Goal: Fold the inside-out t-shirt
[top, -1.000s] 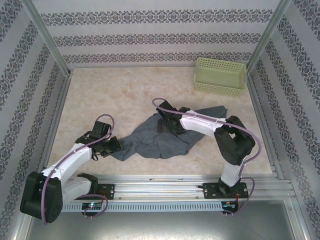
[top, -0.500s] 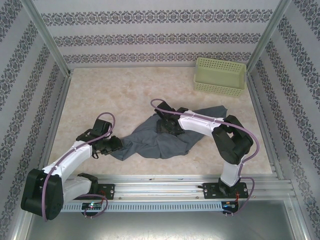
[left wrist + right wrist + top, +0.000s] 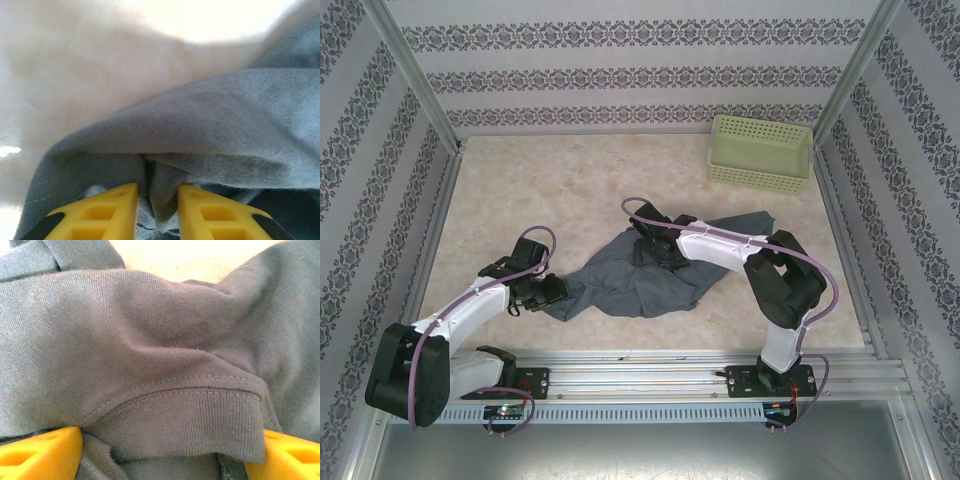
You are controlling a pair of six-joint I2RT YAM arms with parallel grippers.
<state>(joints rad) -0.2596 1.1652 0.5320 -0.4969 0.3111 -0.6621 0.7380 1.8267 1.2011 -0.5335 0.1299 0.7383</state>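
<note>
The slate blue-grey t-shirt (image 3: 620,285) lies crumpled on the table between the two arms. My left gripper (image 3: 550,290) sits low at the shirt's left edge. In the left wrist view its yellow fingers (image 3: 115,207) stand a little apart, and a loose fold of the shirt (image 3: 160,190) rises between them, and the left gripper (image 3: 158,202) is closing on it. My right gripper (image 3: 655,255) presses down on the shirt's upper middle. Its fingers (image 3: 45,452) are spread wide, with the ribbed collar (image 3: 185,425) bunched between them and the right gripper (image 3: 162,452) open.
A pale yellow-green perforated basket (image 3: 760,150) stands at the back right corner. Patterned walls with metal posts close in the table on three sides. A metal rail (image 3: 650,365) runs along the near edge. Bare tabletop (image 3: 540,190) spreads behind and left of the shirt.
The left gripper's jaws have parted slightly around the cloth fold, and its arm has shifted a little. The right gripper has edged slightly left on the shirt, then held still.
</note>
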